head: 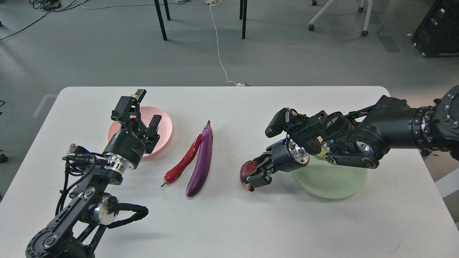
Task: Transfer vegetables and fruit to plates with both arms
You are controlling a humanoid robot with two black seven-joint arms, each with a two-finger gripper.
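Observation:
A dark red pomegranate sits on the white table, left of the pale green plate. My right gripper is low over it, its fingers closed on the pomegranate's right side. The yellow-green fruit lies on the green plate, mostly hidden behind my right wrist. The purple eggplant and the red chili pepper lie side by side at the table's middle. My left gripper is open and empty above the pale pink plate.
The white table has bare room along its front. Its right edge lies just past the green plate. Chair legs and cables are on the grey floor behind the table.

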